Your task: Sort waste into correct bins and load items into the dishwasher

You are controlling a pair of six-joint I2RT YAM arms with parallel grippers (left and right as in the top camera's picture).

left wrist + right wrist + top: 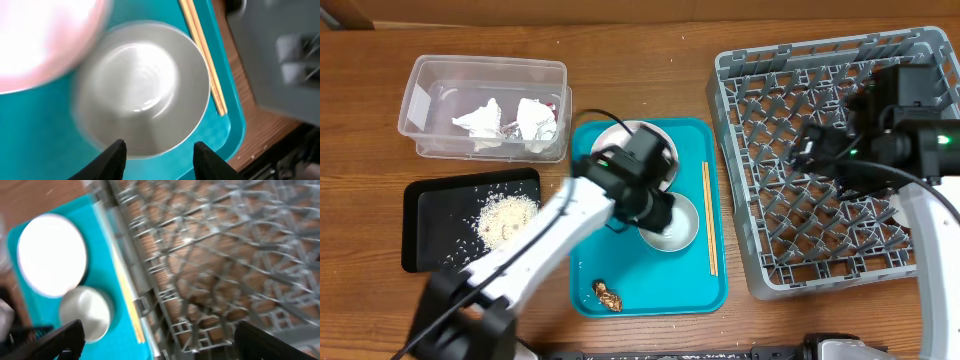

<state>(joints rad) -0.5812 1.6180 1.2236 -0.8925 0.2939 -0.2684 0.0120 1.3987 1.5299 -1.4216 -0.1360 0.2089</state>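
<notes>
Left gripper (159,146): fingers part-way apart, nothing pinched. It hangs right over the bowl (145,90), whose near rim shows in the gap between the two fingers. Can't tell if the fingers touch the rim.

Bowl sits on the teal tray (35,135). Plate (40,40), pale pink and blurred, is just beyond the bowl from the left gripper, also on the teal tray; overhead, the gripper covers part of it. Chopsticks (205,65) lie side by side on the teal tray, just beside the bowl, on the rack side of the left gripper. Brown scrap (608,295) is on the teal tray too, back toward the left arm's base, apart from the bowl.

Black tray (430,210) is off to the far side of the left gripper from the rack, with rice (505,218) piled and scattered on it. Clear tub (430,75) is beyond the black tray, well apart from the gripper, with tissues (480,122) inside.

Right gripper (159,327): fingers wide apart, empty, hovering above the rack (225,255), with grid pegs directly below it. Part of a white dish shows in the rack. The wrist view is blurred. Teal tray, plate and bowl are off to the gripper's side, past the rack wall.
</notes>
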